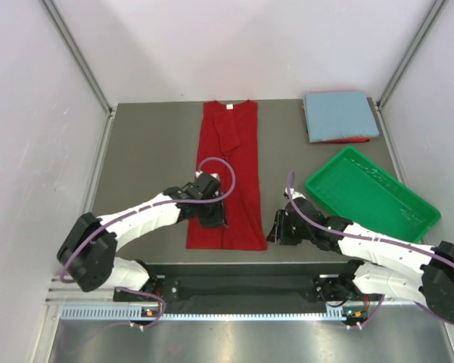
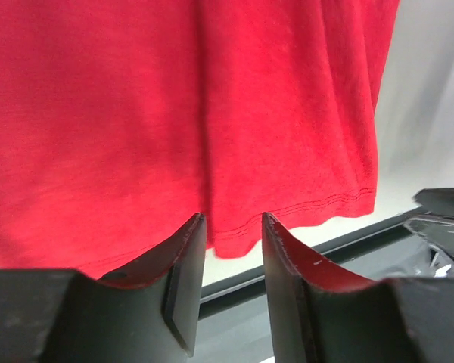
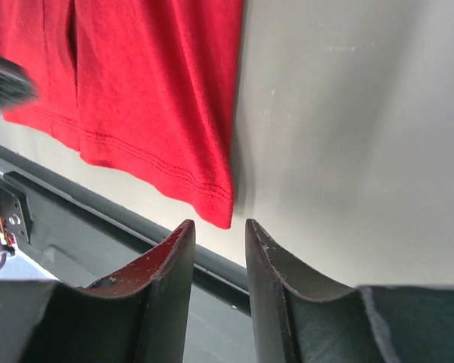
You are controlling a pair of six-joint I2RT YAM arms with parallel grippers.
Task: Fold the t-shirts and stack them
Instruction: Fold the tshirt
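While my left claw (image 2: 231, 219) and right claw (image 3: 219, 224) hang released, I should pinch the shirt (image 1: 234, 151) level at both hem corners.

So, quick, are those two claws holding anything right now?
Left gripper: partly open, empty, over the hem of the red t-shirt.
Right gripper: partly open, empty, just off that shirt's corner.

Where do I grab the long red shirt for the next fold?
The two corners of the near hem, coming in low from the near edge. The red shirt lies as a flat narrow strip, collar far, hem toward the arms; the open right gripper sits just off its right corner, the open left gripper over the hem.
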